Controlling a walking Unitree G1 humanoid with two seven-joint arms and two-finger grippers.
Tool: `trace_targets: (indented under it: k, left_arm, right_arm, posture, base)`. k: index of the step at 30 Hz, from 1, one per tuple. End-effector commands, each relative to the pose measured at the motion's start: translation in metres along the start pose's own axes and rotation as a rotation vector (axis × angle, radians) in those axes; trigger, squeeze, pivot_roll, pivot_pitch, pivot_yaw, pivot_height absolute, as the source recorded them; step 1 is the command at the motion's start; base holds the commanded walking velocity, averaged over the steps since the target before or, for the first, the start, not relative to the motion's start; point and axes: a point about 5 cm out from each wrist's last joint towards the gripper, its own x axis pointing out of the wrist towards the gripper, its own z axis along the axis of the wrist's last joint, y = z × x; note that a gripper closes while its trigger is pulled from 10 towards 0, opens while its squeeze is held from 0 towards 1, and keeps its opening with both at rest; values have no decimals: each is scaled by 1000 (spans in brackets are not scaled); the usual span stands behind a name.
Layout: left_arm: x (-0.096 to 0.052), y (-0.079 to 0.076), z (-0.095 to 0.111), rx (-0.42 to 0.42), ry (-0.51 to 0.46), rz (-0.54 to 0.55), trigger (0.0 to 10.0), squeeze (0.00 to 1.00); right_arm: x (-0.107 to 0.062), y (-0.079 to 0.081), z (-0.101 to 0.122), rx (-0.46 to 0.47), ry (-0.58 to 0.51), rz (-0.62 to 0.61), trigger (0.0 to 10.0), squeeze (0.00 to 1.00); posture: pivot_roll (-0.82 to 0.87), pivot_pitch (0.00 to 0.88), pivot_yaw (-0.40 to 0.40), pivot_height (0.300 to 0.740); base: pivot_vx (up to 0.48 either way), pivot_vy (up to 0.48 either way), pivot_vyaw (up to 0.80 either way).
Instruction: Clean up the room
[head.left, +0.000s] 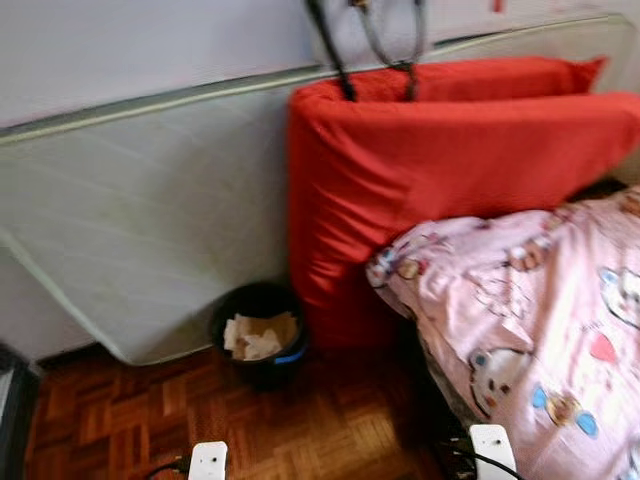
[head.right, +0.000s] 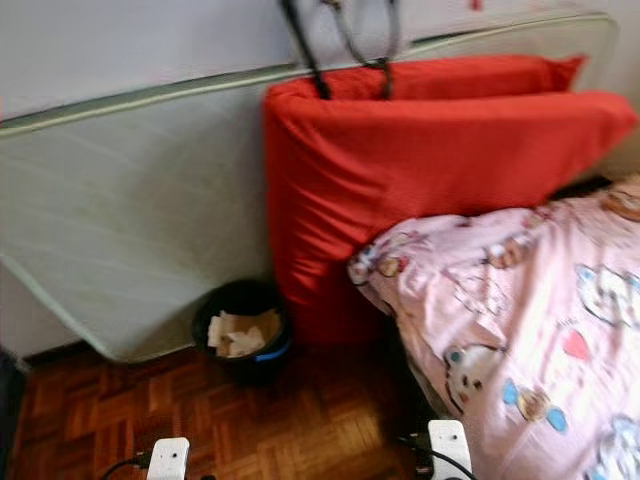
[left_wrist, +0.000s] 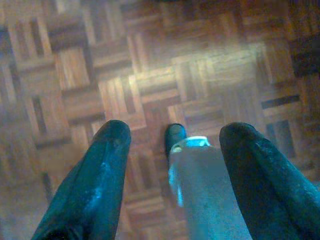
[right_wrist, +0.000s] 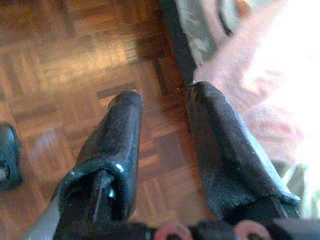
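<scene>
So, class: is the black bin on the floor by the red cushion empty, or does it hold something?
It holds something. The upright black bin shows crumpled pale paper lying inside, below its rim.

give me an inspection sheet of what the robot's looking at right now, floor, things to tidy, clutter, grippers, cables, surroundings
Surface: parquet floor, bare where visible.
Job's things: black bin on the floor against the mattress, holding crumpled paper.
Clutter: red cushions stood on edge beside the bin; pink blanket bunched on the robot's right.
Grippers: left gripper open, over the floor; right gripper open, over the floor by the blanket's edge.
Cables: dark cords hang down the wall behind the cushions.
Surroundings: pale mattress leaning on the wall.
</scene>
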Motion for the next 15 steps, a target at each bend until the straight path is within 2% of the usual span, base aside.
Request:
trace_targets:
  k: [1,13,15]
  left_arm:
    - [-2,5,-6,-6,24,18,10000,0]
    - [-1,4,-7,32,35,19,10000,0]
    - [-1,3,-7,34,36,16,10000,0]
  right_arm:
    - [1,8,3,-8,-7,23,10000,0]
    - [1,10,4,-8,-12,29,10000,0]
    - [1,11,3,31,-1,33,10000,0]
  posture:
    - [-104,15,-4,740]
    - [-104,0,3,740]
    - [-105,0,6,740]
  base:
    - [0,0,800]
    - [0,0,800]
    - [0,0,0]
